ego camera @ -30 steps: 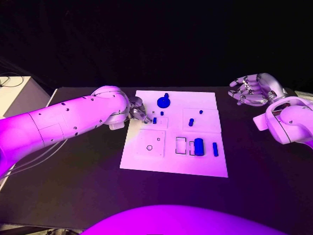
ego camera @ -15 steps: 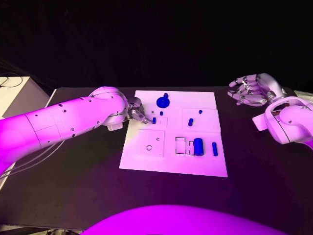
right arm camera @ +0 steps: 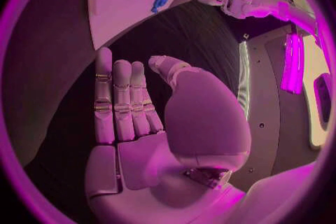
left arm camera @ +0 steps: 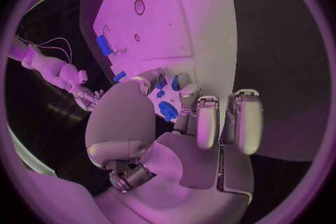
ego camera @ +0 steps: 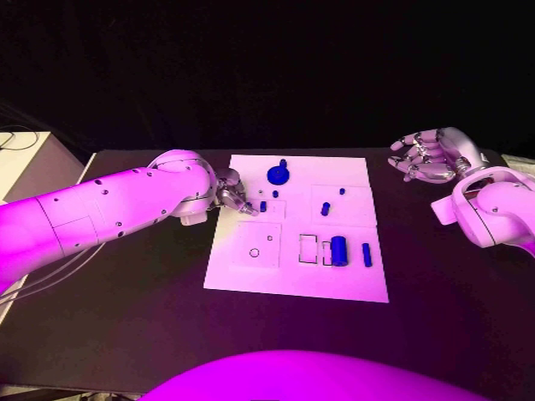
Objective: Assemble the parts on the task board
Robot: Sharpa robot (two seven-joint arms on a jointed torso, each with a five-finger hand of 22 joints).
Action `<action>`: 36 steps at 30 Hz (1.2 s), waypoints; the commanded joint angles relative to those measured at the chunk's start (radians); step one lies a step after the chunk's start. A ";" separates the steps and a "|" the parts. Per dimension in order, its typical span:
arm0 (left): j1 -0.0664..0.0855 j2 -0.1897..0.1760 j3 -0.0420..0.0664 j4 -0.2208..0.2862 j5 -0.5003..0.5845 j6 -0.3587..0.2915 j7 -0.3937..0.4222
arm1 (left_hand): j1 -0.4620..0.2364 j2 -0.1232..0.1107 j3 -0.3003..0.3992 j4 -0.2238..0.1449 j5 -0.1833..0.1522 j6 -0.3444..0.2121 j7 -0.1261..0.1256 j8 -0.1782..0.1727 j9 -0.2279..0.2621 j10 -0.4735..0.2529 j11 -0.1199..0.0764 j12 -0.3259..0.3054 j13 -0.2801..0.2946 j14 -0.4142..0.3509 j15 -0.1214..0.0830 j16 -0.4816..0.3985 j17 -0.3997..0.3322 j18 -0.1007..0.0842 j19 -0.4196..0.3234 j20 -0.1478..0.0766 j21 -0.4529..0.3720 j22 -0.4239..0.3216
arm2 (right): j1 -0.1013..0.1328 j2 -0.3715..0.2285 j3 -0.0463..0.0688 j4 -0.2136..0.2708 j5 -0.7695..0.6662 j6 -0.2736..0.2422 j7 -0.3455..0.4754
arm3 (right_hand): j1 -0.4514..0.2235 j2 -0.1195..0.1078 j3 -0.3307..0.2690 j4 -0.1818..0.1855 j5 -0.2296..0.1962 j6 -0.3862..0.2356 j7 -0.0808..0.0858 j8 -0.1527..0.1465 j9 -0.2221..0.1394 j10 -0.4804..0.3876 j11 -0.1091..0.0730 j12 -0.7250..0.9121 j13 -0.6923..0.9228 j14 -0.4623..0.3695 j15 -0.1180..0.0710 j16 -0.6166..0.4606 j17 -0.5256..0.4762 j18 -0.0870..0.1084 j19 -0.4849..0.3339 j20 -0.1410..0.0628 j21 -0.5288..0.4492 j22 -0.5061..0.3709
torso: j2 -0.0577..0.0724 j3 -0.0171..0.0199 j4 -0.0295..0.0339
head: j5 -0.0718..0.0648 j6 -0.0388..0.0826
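Now | left robot hand (ego camera: pixel 234 196) over task board (ego camera: pixel 294 280), grip unclear | right robot hand (ego camera: pixel 427 156) empty, spread

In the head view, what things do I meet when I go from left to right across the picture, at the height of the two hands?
Left arm → left hand → small blue part → white task board → right hand.

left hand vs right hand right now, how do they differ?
The left hand is at the task board's left edge, fingers down among the small blue parts; the right hand hangs off the board, over bare table. Left fingers curl; right fingers are straight, holding nothing. Both are silver.
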 commanded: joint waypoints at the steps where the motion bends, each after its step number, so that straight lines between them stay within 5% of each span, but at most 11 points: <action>1: -0.007 -0.004 -0.005 0.007 -0.007 0.043 -0.008 | 0.015 0.000 -0.008 0.001 -0.001 -0.003 0.005 0.004 0.002 -0.008 0.001 -0.005 -0.002 0.106 0.001 0.003 0.263 -0.002 0.015 0.000 -0.001 0.124 | -0.001 -0.001 0.000 0.002 -0.003 0.015 0.006 | -0.006 0.001 -0.002 0.006 0.002 -0.001 0.003 -0.003 0.001 0.001 -0.006 -0.001 -0.001 -0.003 0.004 -0.004 -0.001 0.012 0.006 -0.001 -0.006 -0.001 | 0.000 0.0004 0.0007 | 0.000 0.001; 15: -0.009 -0.034 0.002 0.052 -0.004 0.017 -0.006 | 0.027 -0.001 -0.020 0.005 -0.002 -0.006 0.007 0.003 0.002 -0.012 0.002 -0.006 -0.006 0.106 0.002 0.003 0.263 -0.002 0.015 0.000 -0.002 0.124 | -0.004 -0.002 0.000 0.004 -0.003 0.015 0.006 | -0.006 0.000 -0.003 0.006 0.005 -0.001 0.003 -0.003 0.001 0.001 -0.006 -0.001 -0.002 -0.003 0.003 -0.004 -0.001 0.012 0.007 -0.001 -0.007 -0.002 | 0.000 0.0011 0.0001 | 0.000 0.008; 21: -0.012 -0.049 0.015 0.073 -0.004 0.002 -0.003 | 0.045 0.000 -0.031 0.008 -0.002 -0.008 0.007 0.003 0.002 -0.014 0.003 -0.006 -0.006 0.106 0.003 0.003 0.263 -0.001 0.013 0.001 -0.004 0.121 | -0.005 -0.004 0.000 0.005 -0.003 0.014 0.007 | -0.005 0.000 -0.003 0.006 0.006 -0.002 0.003 -0.004 0.002 0.000 -0.006 -0.001 -0.002 -0.004 0.003 -0.004 -0.002 0.012 0.007 -0.001 -0.008 -0.003 | 0.000 0.0007 0.0008 | -0.001 0.010; 23: -0.017 -0.056 0.029 0.085 -0.003 -0.008 -0.001 | 0.051 0.000 -0.035 0.009 -0.001 -0.009 0.007 0.003 0.002 -0.016 0.003 -0.007 -0.008 0.106 0.003 0.003 0.263 0.000 0.009 0.001 -0.007 0.116 | -0.005 -0.004 0.000 0.005 -0.003 0.013 0.007 | -0.005 0.000 -0.003 0.006 0.006 -0.002 0.003 -0.004 0.002 0.000 -0.006 -0.001 -0.002 -0.004 0.003 -0.004 -0.002 0.012 0.007 -0.001 -0.008 -0.003 | 0.000 0.0006 0.0008 | -0.001 0.012; 29: -0.042 -0.080 0.098 0.129 0.029 -0.044 0.015 | 0.088 0.008 -0.061 0.028 0.005 -0.030 0.015 0.008 0.008 -0.054 0.010 -0.020 -0.042 0.101 0.009 -0.005 0.251 0.009 -0.016 0.005 -0.031 0.081 | -0.006 -0.004 0.000 0.005 -0.003 0.011 0.008 | -0.004 0.000 -0.003 0.005 0.007 -0.002 0.003 -0.004 0.002 0.000 -0.006 -0.001 -0.003 -0.004 0.003 -0.004 -0.002 0.012 0.008 -0.001 -0.008 -0.003 | 0.000 0.0007 -0.0003 | -0.004 0.016; 33: -0.047 -0.088 0.123 0.145 0.086 -0.083 0.054 | 0.142 0.020 -0.093 0.062 0.012 -0.081 0.031 0.018 0.014 -0.178 0.026 -0.069 -0.158 0.064 0.023 -0.058 0.170 0.032 -0.086 0.019 -0.099 -0.013 | -0.006 -0.005 0.000 0.004 -0.003 0.010 0.008 | -0.004 0.000 -0.003 0.005 0.007 -0.002 0.003 -0.004 0.002 0.000 -0.006 -0.001 -0.003 -0.004 0.003 -0.004 -0.002 0.012 0.008 -0.001 -0.008 -0.003 | 0.000 0.0006 0.0000 | -0.005 0.019; 34: -0.048 -0.088 0.127 0.146 0.101 -0.096 0.067 | 0.164 0.027 -0.098 0.068 0.015 -0.113 0.045 0.010 0.007 -0.278 0.038 -0.122 -0.260 0.028 0.034 -0.103 0.108 0.051 -0.145 0.026 -0.157 -0.091 | -0.007 -0.005 0.000 0.004 -0.003 0.010 0.008 | -0.002 0.001 -0.002 0.004 0.009 -0.002 0.003 -0.004 0.002 0.000 -0.007 0.000 -0.003 -0.003 0.003 -0.004 -0.002 0.012 0.008 -0.001 -0.009 -0.004 | 0.000 0.0009 0.0001 | -0.005 0.020; 36: -0.049 -0.084 0.132 0.143 0.123 -0.118 0.090 | 0.197 0.041 -0.099 0.069 0.017 -0.145 0.060 0.000 -0.008 -0.326 0.052 -0.150 -0.297 -0.031 0.047 -0.170 0.019 0.076 -0.230 0.040 -0.248 -0.202 | -0.007 -0.004 0.000 0.003 -0.003 0.010 0.008 | -0.002 0.001 -0.002 0.004 0.009 -0.002 0.003 -0.004 0.002 0.000 -0.007 0.000 -0.003 -0.003 0.003 -0.004 -0.002 0.012 0.008 -0.001 -0.009 -0.004 | 0.000 0.0008 0.0003 | -0.006 0.022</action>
